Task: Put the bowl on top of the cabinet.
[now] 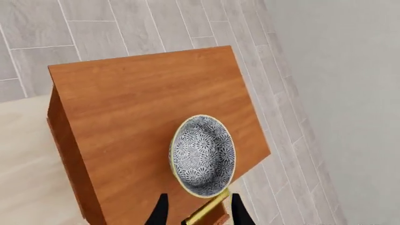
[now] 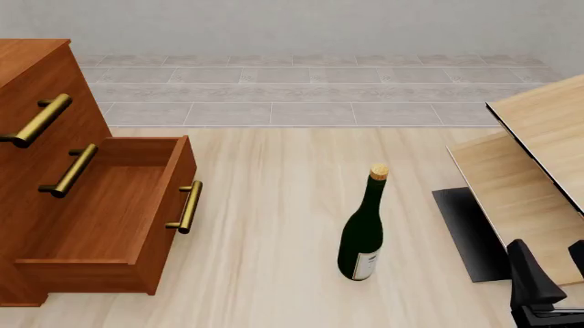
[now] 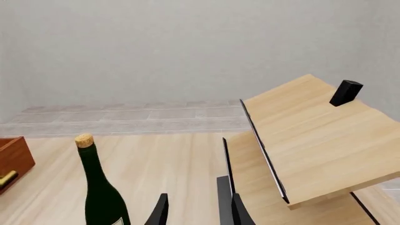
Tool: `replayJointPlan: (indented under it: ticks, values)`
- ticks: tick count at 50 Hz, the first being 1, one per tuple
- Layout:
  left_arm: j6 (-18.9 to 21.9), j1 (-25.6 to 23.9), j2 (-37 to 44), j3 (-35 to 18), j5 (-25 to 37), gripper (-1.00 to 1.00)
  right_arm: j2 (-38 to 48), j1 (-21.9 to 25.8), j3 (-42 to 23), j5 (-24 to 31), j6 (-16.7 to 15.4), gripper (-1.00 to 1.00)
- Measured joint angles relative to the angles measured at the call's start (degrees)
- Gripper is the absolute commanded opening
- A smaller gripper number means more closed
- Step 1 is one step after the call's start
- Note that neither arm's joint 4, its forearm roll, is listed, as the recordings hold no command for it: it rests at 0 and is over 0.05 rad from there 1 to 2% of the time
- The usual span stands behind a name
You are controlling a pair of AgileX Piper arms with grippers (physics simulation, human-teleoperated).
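The blue-patterned bowl (image 1: 203, 156) sits upright on the flat top of the reddish-brown cabinet (image 1: 137, 93), close to the top's front edge. My left gripper (image 1: 198, 213) hovers above the bowl and apart from it, open, with nothing between its fingers. In the front view the cabinet (image 2: 23, 68) stands at the left with its lower drawer (image 2: 109, 205) pulled out; the bowl and the left gripper are out of that view. My right gripper (image 2: 554, 270) is low at the front right, open and empty, and appears again in the right wrist view (image 3: 196, 211).
A dark green wine bottle (image 2: 362, 229) stands upright on the pale wood tabletop, left of the right gripper. A pale wood rack (image 2: 538, 137) with slanted boards fills the right side, with a small black block (image 3: 345, 92) on it. Brass handles (image 2: 187, 207) stick out from the drawers.
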Motion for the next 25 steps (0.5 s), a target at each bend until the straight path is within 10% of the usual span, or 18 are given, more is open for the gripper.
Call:
replayJointPlan:
  ticks: [25]
  values:
    - [3.2,-3.1,-8.0,6.0,-3.8,1.00,0.0,0.1,0.0,0.0,-0.2,1.00]
